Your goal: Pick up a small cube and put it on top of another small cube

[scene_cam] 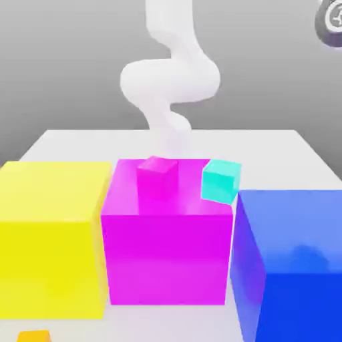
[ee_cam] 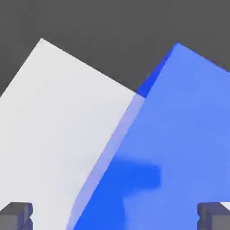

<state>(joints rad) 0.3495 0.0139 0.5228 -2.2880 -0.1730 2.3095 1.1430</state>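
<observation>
White tabletop (scene_cam: 294, 150) carries 3 big cubes in a row: yellow cube (scene_cam: 50, 240) at the exterior view's left, magenta cube (scene_cam: 167, 247) in the middle, blue cube (scene_cam: 294, 267) at the exterior view's right. White arm (scene_cam: 170, 77) curls behind them. Small pink cube (scene_cam: 157, 178) sits on the magenta cube's top. Small cyan cube (scene_cam: 220, 180) is tilted at the magenta cube's back corner, beside the blue cube; can't tell what it rests on. Small orange cube (scene_cam: 33, 336) lies below the yellow one. Hand (ee_cam: 115, 215) over the blue cube, fingers (ee_cam: 17, 214) spread wide, holding nothing.
</observation>
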